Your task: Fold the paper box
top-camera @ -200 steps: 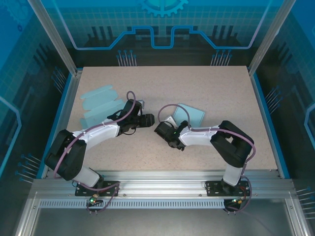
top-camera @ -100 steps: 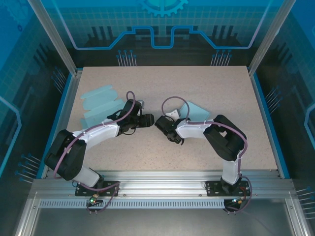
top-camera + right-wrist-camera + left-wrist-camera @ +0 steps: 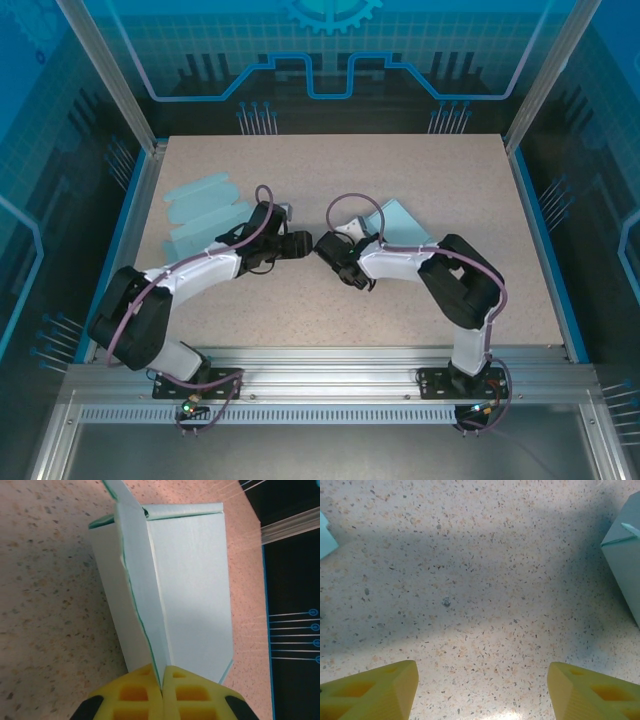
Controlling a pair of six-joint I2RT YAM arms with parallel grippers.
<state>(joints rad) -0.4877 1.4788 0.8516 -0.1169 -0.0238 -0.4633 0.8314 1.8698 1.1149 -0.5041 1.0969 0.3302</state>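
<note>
Holding now: the right gripper [image 3: 162, 674] is pinched shut on a thin upright flap of the paper box [image 3: 192, 580]. Its yellow fingers [image 3: 135, 690] meet with just the sheet edge between them.
Near edge: both arm bases are bolted to the metal rail at the front of the table [image 3: 300, 320]. The arms reach inward so their grippers nearly meet at the middle.
Left gripper [image 3: 482, 687]: open and holding nothing, its two yellow fingertips [image 3: 375, 690] well apart over bare speckled tabletop.
Why the left waits there: this looks like a ready stance, close enough to press or steady a panel when the other arm swings one over.
Why the right pinches the flap: a fold means turning one panel about its crease, and a grip on the free edge probably gives the best control of that turn.
Box and right gripper: the box lies just beyond the closed fingers and stretches away from them. The raised flap runs from the fingertips toward its far end.
Box and left gripper: a corner of the box sits ahead of the open fingers and off to one side, not touching them.
Box on table: right of centre, pale blue, partly formed and not closed.
Farther left: flat sheets [image 3: 200, 212] of the same pale blue lie near the left rim, well apart from the box.
</note>
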